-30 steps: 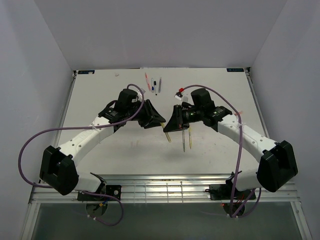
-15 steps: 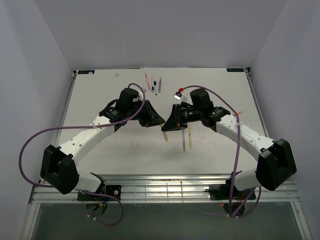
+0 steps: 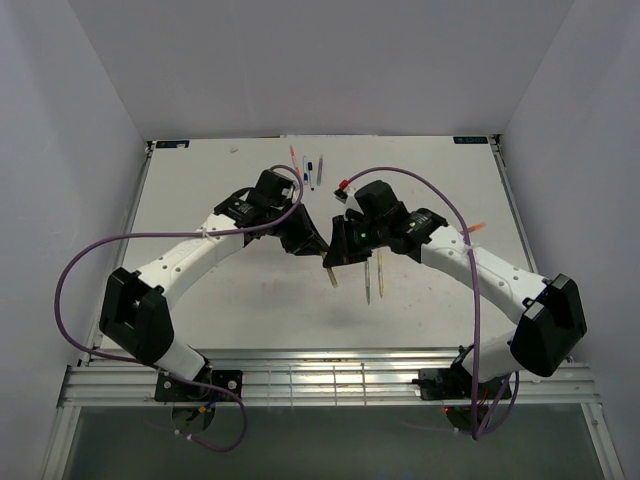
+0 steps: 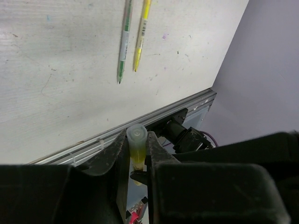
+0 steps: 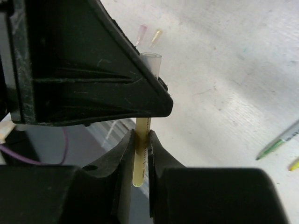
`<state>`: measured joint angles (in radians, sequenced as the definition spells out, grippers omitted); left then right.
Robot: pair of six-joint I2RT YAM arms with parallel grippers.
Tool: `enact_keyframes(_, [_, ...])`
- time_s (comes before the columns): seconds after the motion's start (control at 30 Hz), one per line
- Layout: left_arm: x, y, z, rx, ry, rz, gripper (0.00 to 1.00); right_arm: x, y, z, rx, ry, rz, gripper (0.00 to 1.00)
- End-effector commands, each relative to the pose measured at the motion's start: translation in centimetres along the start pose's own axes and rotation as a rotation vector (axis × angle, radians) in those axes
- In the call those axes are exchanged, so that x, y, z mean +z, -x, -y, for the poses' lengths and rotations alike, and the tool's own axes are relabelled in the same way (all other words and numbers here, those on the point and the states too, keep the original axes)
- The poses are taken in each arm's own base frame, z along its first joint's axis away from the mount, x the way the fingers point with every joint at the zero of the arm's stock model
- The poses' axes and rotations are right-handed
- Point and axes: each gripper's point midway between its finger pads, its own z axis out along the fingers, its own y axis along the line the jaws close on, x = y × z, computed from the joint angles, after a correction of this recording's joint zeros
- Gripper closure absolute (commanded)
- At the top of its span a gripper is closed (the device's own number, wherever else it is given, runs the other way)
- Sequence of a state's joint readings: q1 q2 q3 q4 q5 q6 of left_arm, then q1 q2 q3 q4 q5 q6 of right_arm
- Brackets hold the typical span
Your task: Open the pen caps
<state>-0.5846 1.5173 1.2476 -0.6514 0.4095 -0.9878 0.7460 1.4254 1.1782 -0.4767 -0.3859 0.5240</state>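
Left wrist view: slim green plastic pen point(image 4: 124, 44) and slim yellow plastic pen point(image 4: 141, 37) lie side by side, loose, on the white bench point(image 4: 56, 93) toward its near edge

Mid-bench, top external: both grippers meet nose to nose above the surface. Right gripper point(image 5: 141, 161) has its fingers pinched tight on a yellow plastic pen barrel point(image 5: 142, 128), whose free end pokes out toward the near edge. Left gripper point(image 4: 137, 156) has its fingers closed hard on the translucent yellow-tinted plastic pen cap point(image 4: 137, 136) at the barrel's other end. The join between cap and barrel is hidden behind a left finger; cannot tell if they have parted

Far edge, about midway: four thin pens point(image 3: 308, 167) lie close together
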Motion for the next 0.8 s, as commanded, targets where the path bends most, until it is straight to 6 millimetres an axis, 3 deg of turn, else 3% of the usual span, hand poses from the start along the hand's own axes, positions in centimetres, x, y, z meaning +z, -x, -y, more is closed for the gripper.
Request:
enact_keyframes(0.0, [-0.7,3.6,1.9,-0.031,-0.010,0.116,1.00,-0.5,-4.0,2.5,-0.145,-0.239,-0.146,0.92])
enact_keyframes(0.17, [-0.6,5.7,2.0,-0.089,-0.019,0.111,1.00,-0.8,-5.5,4.9,-0.208,-0.394,-0.202,0.92])
enact_keyframes(0.3, [-1.3,7.4,2.5,-0.112,-0.059,0.136,1.00,-1.0,-6.3,5.6,-0.205,-0.419,-0.220,0.92])
enact_keyframes(0.33, [-1.9,8.0,3.4,-0.084,-0.097,0.165,1.00,-0.9,-6.1,5.4,-0.215,-0.405,-0.210,0.92])
enact_keyframes(0.47, [-3.6,8.0,5.3,0.048,-0.226,0.230,1.00,-0.3,-5.7,0.7,-0.159,-0.109,-0.191,0.92])
enact_keyframes(0.6, [-3.6,7.0,2.6,0.067,-0.140,0.233,1.00,-1.0,-4.5,1.1,-0.081,-0.091,-0.144,0.92])
enact_keyframes(0.73, [-4.1,5.9,-2.4,0.083,0.069,0.246,1.00,-2.5,-3.3,5.0,0.022,-0.143,-0.084,0.92])
enact_keyframes(0.77, [-4.3,5.2,-4.3,0.088,0.144,0.227,1.00,-3.1,-2.8,6.7,0.054,-0.172,-0.063,0.92])
